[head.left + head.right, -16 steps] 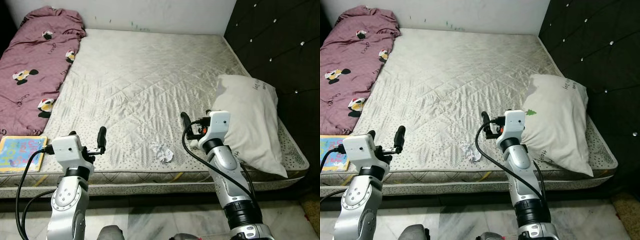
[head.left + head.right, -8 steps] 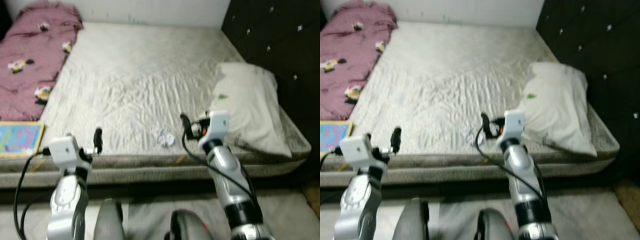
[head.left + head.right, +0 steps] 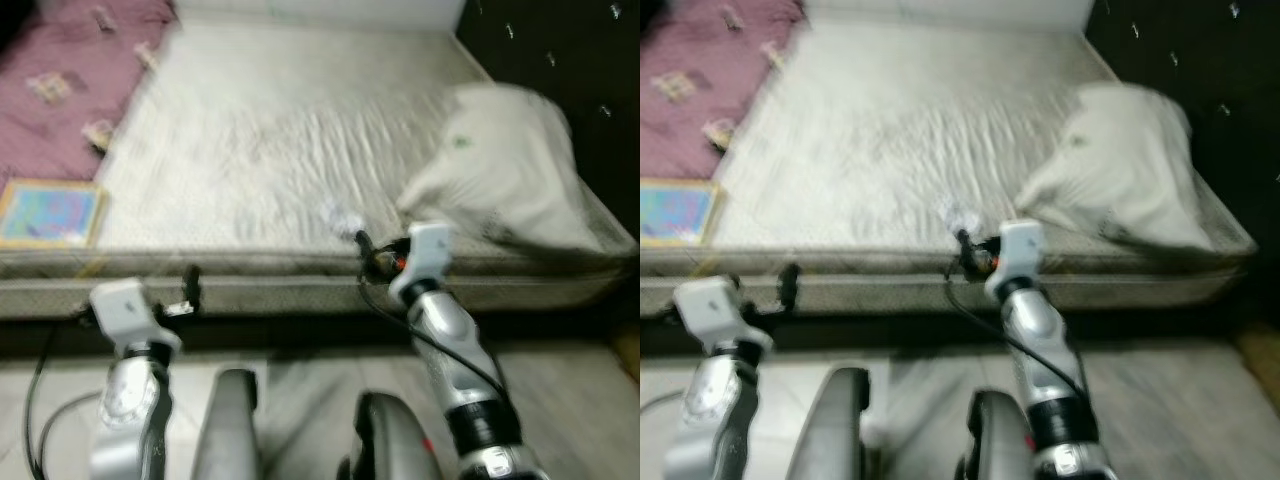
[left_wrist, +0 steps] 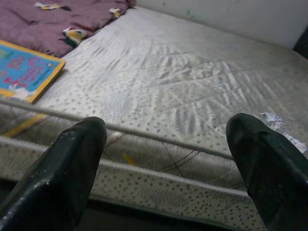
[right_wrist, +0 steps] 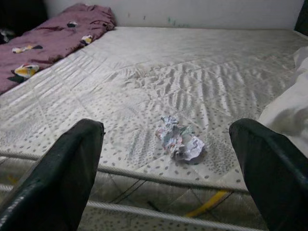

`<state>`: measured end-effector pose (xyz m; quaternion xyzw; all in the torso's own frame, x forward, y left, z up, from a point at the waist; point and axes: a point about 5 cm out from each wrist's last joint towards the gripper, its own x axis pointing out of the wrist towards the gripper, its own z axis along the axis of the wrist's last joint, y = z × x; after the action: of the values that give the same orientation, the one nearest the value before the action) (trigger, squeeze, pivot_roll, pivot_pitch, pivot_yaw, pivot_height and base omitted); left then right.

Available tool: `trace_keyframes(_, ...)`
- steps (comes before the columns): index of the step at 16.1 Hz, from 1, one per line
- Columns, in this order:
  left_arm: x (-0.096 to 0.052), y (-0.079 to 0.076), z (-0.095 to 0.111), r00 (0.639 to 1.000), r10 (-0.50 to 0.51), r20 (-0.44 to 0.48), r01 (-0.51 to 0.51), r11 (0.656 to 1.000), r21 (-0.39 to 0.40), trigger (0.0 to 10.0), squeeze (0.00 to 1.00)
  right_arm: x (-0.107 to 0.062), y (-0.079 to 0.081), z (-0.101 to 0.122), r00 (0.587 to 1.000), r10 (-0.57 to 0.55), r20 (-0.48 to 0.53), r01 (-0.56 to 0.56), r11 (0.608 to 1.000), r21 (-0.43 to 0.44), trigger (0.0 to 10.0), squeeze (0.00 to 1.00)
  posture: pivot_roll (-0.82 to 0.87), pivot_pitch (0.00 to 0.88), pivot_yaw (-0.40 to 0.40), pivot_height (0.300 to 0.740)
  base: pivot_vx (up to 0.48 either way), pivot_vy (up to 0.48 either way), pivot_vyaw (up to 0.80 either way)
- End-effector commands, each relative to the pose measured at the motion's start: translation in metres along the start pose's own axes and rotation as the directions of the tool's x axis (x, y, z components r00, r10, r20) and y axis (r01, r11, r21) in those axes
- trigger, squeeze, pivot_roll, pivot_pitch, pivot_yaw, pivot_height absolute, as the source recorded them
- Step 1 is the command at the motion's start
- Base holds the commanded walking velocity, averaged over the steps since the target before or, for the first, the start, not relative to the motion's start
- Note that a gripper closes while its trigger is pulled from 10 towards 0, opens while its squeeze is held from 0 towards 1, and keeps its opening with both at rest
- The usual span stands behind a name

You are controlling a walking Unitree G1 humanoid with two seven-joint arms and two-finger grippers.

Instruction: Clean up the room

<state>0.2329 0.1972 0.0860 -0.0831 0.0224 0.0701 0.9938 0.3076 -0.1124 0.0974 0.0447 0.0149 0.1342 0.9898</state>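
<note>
Head views are pretty blurry, so take the fine detail with a grain of salt. Closest to you, at the bottom of the frame, are the robot's legs over a pale floor (image 3: 560, 400). Your left gripper (image 3: 190, 290) sits low left, just in front of the bed's front edge, fingers spread wide with nothing between them. In the left wrist view both fingers (image 4: 62, 178) frame the mattress side, well apart from each other.

Your right gripper (image 3: 362, 252) is at the middle of the frame, right at the front edge of the mattress (image 3: 270, 150), also wide open and empty. The crumpled paper (image 5: 179, 140) is the thing to grab: it lies on the mattress just past that edge, dead centre between the right gripper's fingers in the right wrist view, not touched by either. In the left eye view it's the small pale blob (image 3: 343, 217) just above the right gripper.

Further back, a book (image 3: 48, 212) with a bright blue cover lies flat at the left, near the front edge. A white pillow (image 3: 515, 165) sits upper right against the dark headboard (image 3: 590, 60). A maroon blanket (image 3: 70, 90) with cartoon prints fills the upper left corner.
</note>
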Motion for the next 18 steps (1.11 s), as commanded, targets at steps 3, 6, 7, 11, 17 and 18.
trace_keyframes(3,0.0026,-0.008,0.008,0.999,-0.032,0.033,0.032,0.999,-0.016,10.0,0.0,0.0019,-0.0055,0.0069,1.0,-0.007,0.015,0.008,1.0,-0.027,10.0,0.0,0.02,0.087,-0.076,0.62,0.303,0.0,0.0)
trace_keyframes(6,0.0028,-0.0086,0.0084,0.999,-0.039,0.032,0.04,0.999,-0.019,10.0,0.0,0.0017,-0.0048,0.0073,1.0,-0.002,0.017,0.002,1.0,-0.027,10.0,0.0,0.02,0.091,-0.074,0.62,0.442,0.0,0.0)
trace_keyframes(7,0.0028,-0.0087,0.0085,0.999,-0.041,0.032,0.042,0.999,-0.019,10.0,0.0,0.0017,-0.0039,0.0078,1.0,0.006,0.021,-0.006,1.0,-0.026,10.0,0.0,0.02,0.091,-0.074,0.62,0.48,0.0,0.5)
trace_keyframes(11,0.0035,-0.0092,0.0085,0.999,-0.044,0.028,0.045,0.999,-0.02,10.0,0.0,0.0023,-0.0035,0.0079,1.0,0.009,0.018,-0.009,1.0,-0.023,10.0,0.0,0.02,0.094,-0.073,0.62,0.48,0.0,0.65)
trace_keyframes(17,0.0034,-0.0089,0.0072,0.999,-0.045,0.018,0.046,0.999,-0.023,10.0,0.0,0.003,-0.0054,0.0066,1.0,-0.005,0.008,0.005,1.0,-0.01,10.0,0.0,0.02,0.092,-0.074,0.62,0.459,0.0,0.0)
trace_keyframes(18,0.0033,-0.0093,0.0062,0.999,-0.047,0.009,0.047,0.999,-0.022,10.0,0.0,0.0027,-0.0061,0.0062,1.0,-0.007,0.007,0.007,1.0,-0.008,10.0,0.0,0.02,0.089,-0.073,0.62,0.0,0.0,0.0)
